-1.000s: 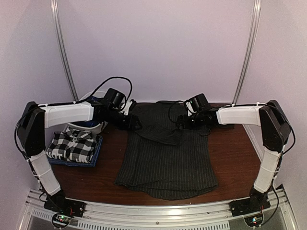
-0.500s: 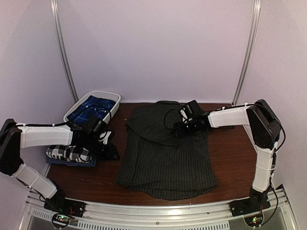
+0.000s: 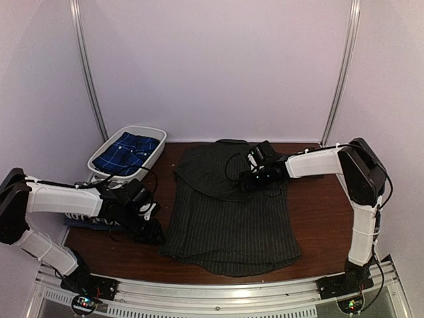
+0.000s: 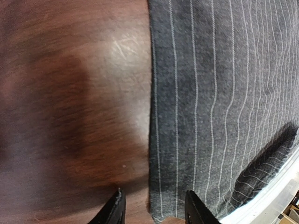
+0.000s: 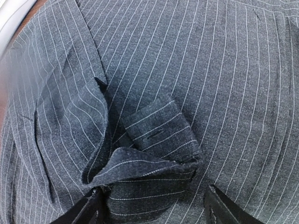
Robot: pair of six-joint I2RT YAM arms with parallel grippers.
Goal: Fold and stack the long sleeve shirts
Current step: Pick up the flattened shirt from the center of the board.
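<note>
The charcoal pinstriped shirt [image 3: 228, 212] lies flat mid-table with its sleeves folded in. My left gripper [image 3: 151, 228] hovers low at its lower left corner. In the left wrist view the left gripper [image 4: 154, 212] is open, one finger over bare wood and the other over the pinstriped shirt [image 4: 219, 93], so it straddles the cloth's edge. My right gripper [image 3: 248, 179] is over the upper chest. There the right gripper [image 5: 154, 212] stands open, with the bunched sleeve cuff [image 5: 154, 140] between its fingers. The checked shirt [image 3: 83, 219] is folded at the left, mostly hidden under my left forearm.
A white basket [image 3: 157, 135] at the back left holds blue cloth with pale lines [image 3: 124, 151]. Brown wood table [image 3: 318, 205] shows on both sides of the shirt. Pale walls with two metal poles close off the back.
My left arm has swung from the shirt's upper left down to its lower left corner, its jaws narrowing. The right gripper crept left onto the cuff.
</note>
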